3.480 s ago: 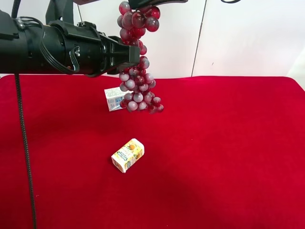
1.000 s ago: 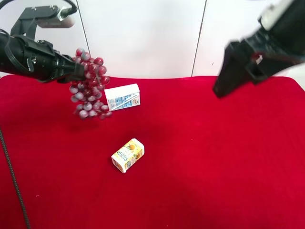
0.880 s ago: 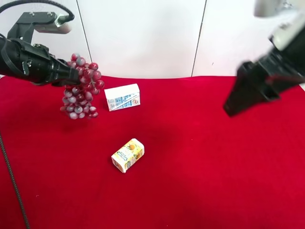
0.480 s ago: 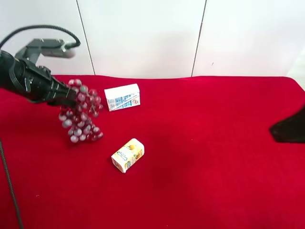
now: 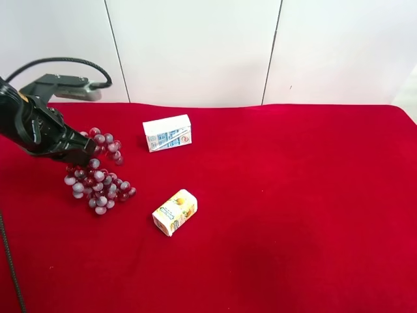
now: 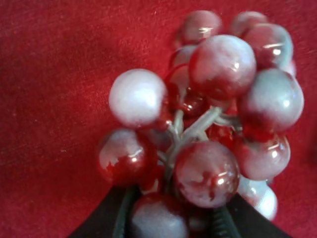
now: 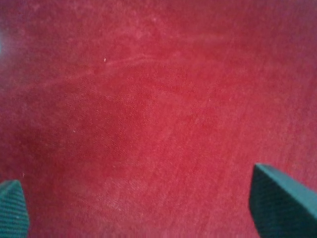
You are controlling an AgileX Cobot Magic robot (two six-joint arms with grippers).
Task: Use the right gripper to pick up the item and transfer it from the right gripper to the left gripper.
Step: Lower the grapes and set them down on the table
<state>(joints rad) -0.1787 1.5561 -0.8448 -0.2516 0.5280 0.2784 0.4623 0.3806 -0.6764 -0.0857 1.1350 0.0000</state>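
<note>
The grape bunch [image 5: 98,176], dark red and frosted purple, hangs from my left gripper [image 5: 81,153] at the exterior high view's left. Its lower end lies on or just above the red cloth; I cannot tell which. In the left wrist view the black jaws of my left gripper [image 6: 171,213] are closed on the stem end of the grapes [image 6: 218,64]. My right gripper [image 7: 148,208] shows only in the right wrist view. Its two fingertips [image 7: 280,203] stand far apart over bare red cloth, with nothing between them. The right arm is out of the exterior high view.
A white-blue carton [image 5: 167,132] lies at the back, to the right of the grapes. A yellow-white carton [image 5: 174,212] lies nearer the front, to the right of the bunch. The red cloth [image 5: 293,195] covers the table. A white wall stands behind.
The left arm has carried the grapes down and to the left, from mid-air to the cloth. The right arm has drawn away to the right and left the exterior high view.
</note>
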